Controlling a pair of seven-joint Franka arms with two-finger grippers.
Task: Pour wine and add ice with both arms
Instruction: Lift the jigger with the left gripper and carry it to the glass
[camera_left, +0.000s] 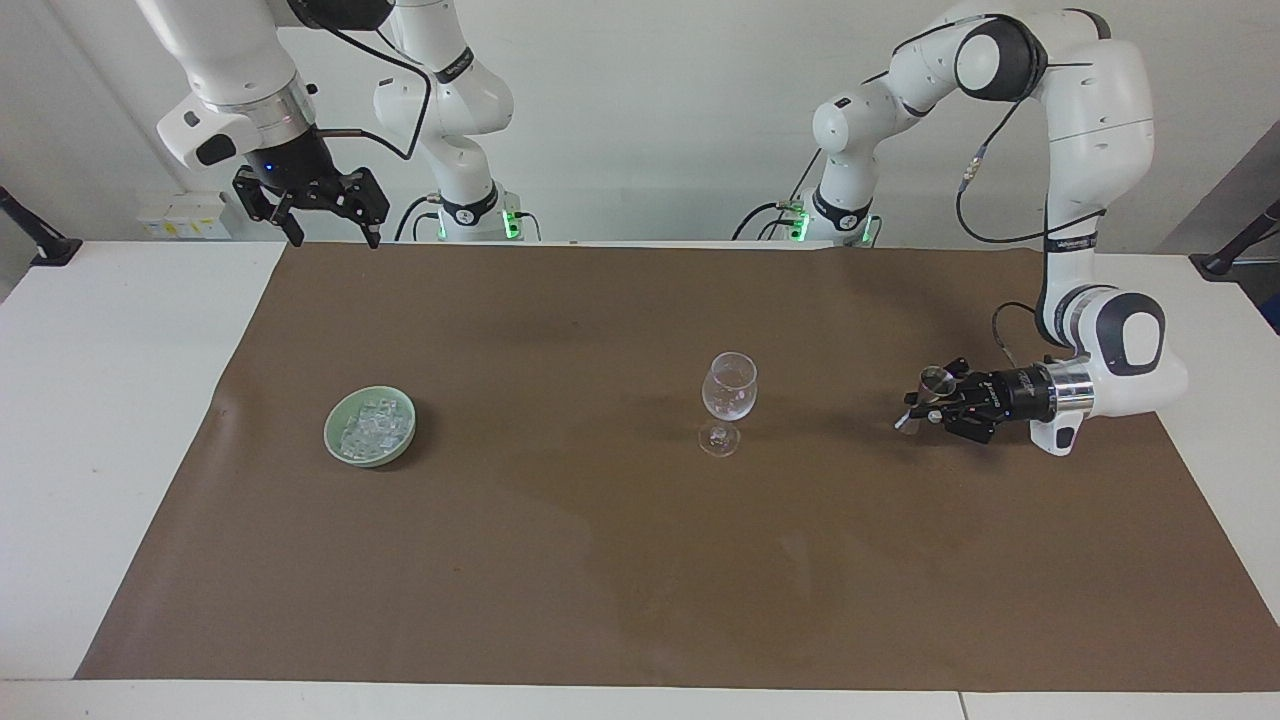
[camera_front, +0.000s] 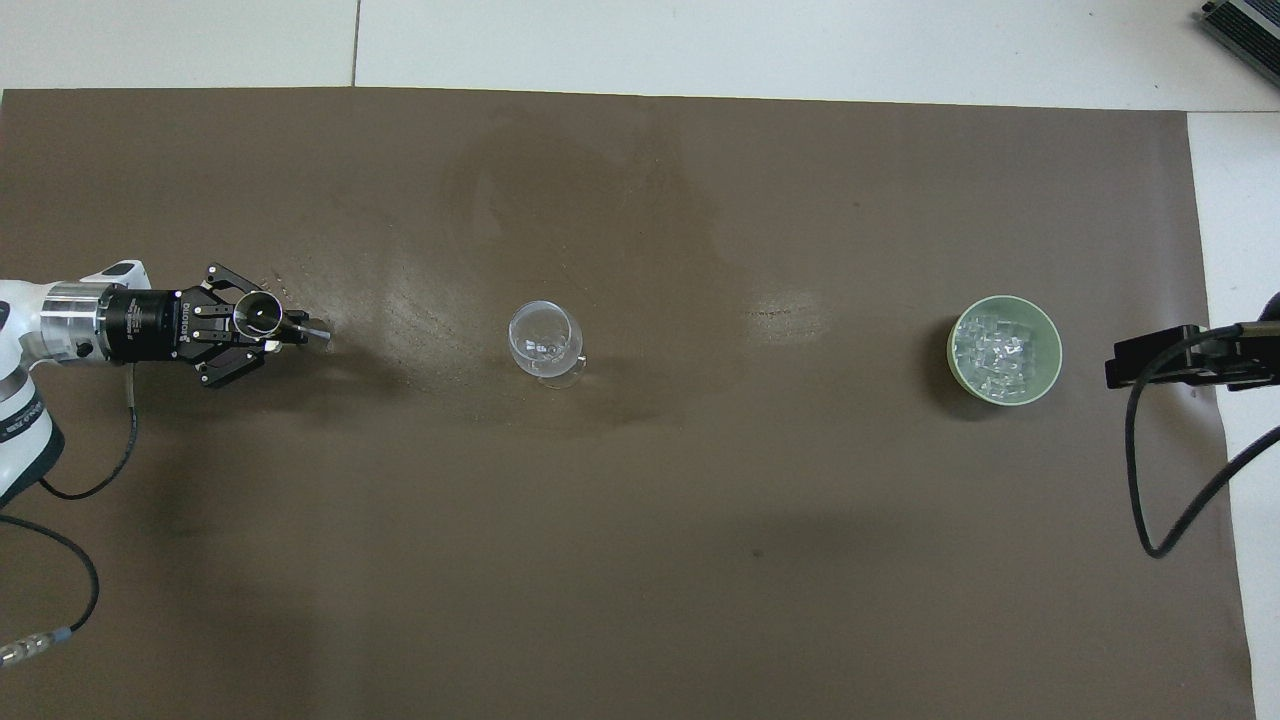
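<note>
A clear wine glass (camera_left: 729, 392) (camera_front: 543, 338) stands upright near the middle of the brown mat. My left gripper (camera_left: 925, 405) (camera_front: 275, 330) lies level well above the mat toward the left arm's end, pointing at the glass, shut on a small metal measuring cup (camera_left: 936, 379) (camera_front: 258, 315). The ice (camera_left: 372, 425) (camera_front: 998, 348) fills a pale green dish (camera_left: 328, 432) (camera_front: 1055, 350) toward the right arm's end. My right gripper (camera_left: 336, 240) hangs open and high over the right arm's end of the mat, holding nothing. No wine shows.
The brown mat (camera_left: 640, 560) (camera_front: 640, 560) covers most of the white table (camera_left: 100, 420). A faint wet-looking patch (camera_front: 400, 300) marks the mat between the left gripper and the glass. A black cable (camera_front: 1140, 470) hangs by the right arm.
</note>
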